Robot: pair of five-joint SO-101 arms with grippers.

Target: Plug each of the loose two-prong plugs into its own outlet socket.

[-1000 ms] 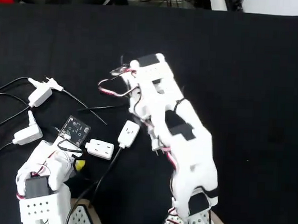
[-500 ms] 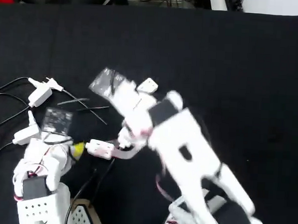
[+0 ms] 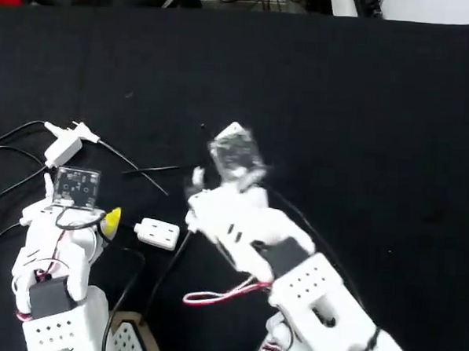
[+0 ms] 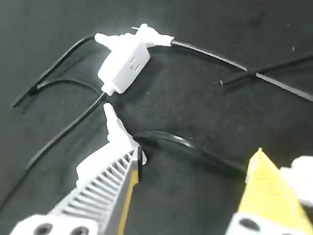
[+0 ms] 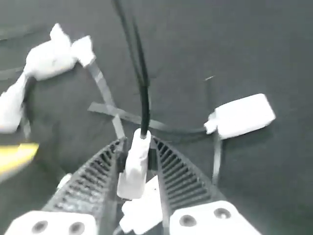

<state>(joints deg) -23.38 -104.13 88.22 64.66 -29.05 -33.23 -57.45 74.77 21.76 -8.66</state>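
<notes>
Even overhead light, soft faint shadows

Far left on the bench (image 3: 379, 112), a socket block (image 4: 123, 66) lies with a plug (image 4: 146, 35) against its far end. Nearer the arms' bases, a second plug (image 4: 115, 129) lies below one finger of the left claw (image 4: 195, 156), whose spread fingers straddle a cord (image 4: 186, 144). A socket (image 3: 157, 233) lies between the arms. Mid-bench, the right claw (image 5: 137, 142) grips a corded piece (image 5: 132, 171), and another block (image 5: 242, 116) lies just beyond it.
</notes>
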